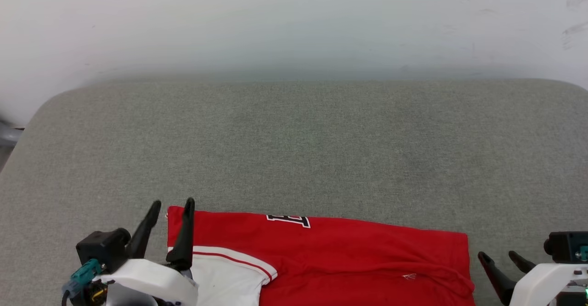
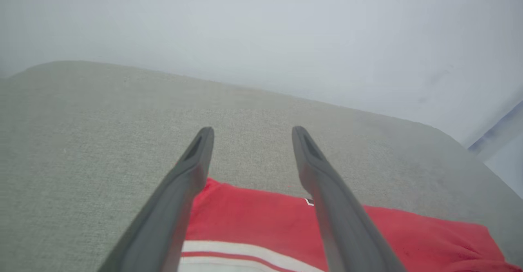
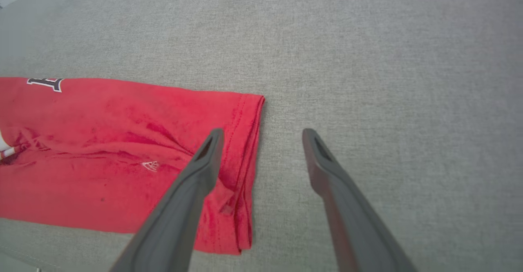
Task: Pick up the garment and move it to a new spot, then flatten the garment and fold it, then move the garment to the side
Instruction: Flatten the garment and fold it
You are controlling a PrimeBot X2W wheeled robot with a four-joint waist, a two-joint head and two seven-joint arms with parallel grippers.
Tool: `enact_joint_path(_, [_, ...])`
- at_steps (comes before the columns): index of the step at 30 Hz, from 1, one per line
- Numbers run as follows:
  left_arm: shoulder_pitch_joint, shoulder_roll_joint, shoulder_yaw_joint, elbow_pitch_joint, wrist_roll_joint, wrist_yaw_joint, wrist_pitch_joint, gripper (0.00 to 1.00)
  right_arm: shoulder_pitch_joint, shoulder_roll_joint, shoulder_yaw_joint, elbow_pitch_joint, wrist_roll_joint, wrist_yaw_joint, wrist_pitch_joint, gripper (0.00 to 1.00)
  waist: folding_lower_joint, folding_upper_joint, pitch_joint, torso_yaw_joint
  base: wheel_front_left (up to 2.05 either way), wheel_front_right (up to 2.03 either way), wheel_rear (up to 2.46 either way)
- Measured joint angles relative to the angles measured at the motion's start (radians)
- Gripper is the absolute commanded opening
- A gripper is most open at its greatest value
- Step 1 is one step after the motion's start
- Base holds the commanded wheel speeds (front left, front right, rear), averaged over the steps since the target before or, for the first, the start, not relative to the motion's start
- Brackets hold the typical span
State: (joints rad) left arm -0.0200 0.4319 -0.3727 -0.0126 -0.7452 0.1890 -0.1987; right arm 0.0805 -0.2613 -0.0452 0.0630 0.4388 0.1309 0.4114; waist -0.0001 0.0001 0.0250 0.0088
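Observation:
The garment (image 1: pixel 349 251) is a red jersey with a white sleeve and red-and-white trim, lying folded into a long band along the near edge of the grey surface; it also appears as red cloth (image 2: pixel 261 210) and as a folded red end (image 3: pixel 122 153). My left gripper (image 1: pixel 173 208) stands open over the garment's left end, one finger over the cloth and one over bare surface. My right gripper (image 1: pixel 500 254) is open just off the garment's right edge. The left gripper (image 2: pixel 252 132) and the right gripper (image 3: pixel 263 134) both hold nothing between their fingers.
The grey fabric-covered surface (image 1: pixel 294 150) stretches wide behind the garment, with rounded far corners. A pale wall (image 1: pixel 294 21) rises directly behind it. The surface's left edge drops off near a dark object (image 1: pixel 7 133).

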Motion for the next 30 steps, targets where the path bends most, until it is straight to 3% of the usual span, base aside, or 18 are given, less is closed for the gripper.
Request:
enact_joint_path(5, [-0.031, 0.002, -0.006, -0.036, 0.132, 0.04, -0.049, 1.0, 0.0, -0.023, -0.02, -0.012, -0.005, 0.0, 0.075, 1.0, 0.0, 0.0, 0.013, 0.006, 0.0, 0.0, 0.0])
enact_joint_path(9, [-0.049, -0.011, -0.01, -0.053, 0.208, 0.048, -0.06, 1.0, -0.009, -0.022, -0.017, -0.009, 0.001, 0.0, 0.11, 1.0, 0.0, 0.0, 0.035, 0.016, 0.0, 0.0, 0.0])
enact_joint_path(24, [-0.087, -0.076, 0.023, -0.05, 0.312, -0.003, -0.061, 1.0, -0.059, -0.018, 0.103, 0.083, 0.098, -0.001, 0.263, 0.97, 0.0001, -0.0001, 0.139, 0.062, 0.0, 0.0, 0.0])
enact_joint_path(25, [-0.087, -0.08, 0.026, -0.048, 0.314, -0.005, -0.062, 1.0, -0.061, -0.021, 0.107, 0.084, 0.102, -0.002, 0.267, 0.45, 0.0001, 0.0, 0.141, 0.063, 0.0, 0.0, 0.0])
enact_joint_path(26, [-0.087, -0.085, 0.03, -0.045, 0.318, -0.008, -0.061, 1.0, -0.064, -0.022, 0.111, 0.085, 0.107, -0.002, 0.267, 0.02, 0.0001, 0.0, 0.143, 0.063, 0.0, 0.0, 0.0])
enact_joint_path(30, [-0.087, -0.098, 0.042, -0.032, 0.329, -0.022, -0.062, 1.0, -0.084, -0.018, 0.13, 0.093, 0.127, -0.002, 0.266, 0.0, 0.0001, 0.0, 0.137, 0.062, 0.0, 0.0, 0.0])
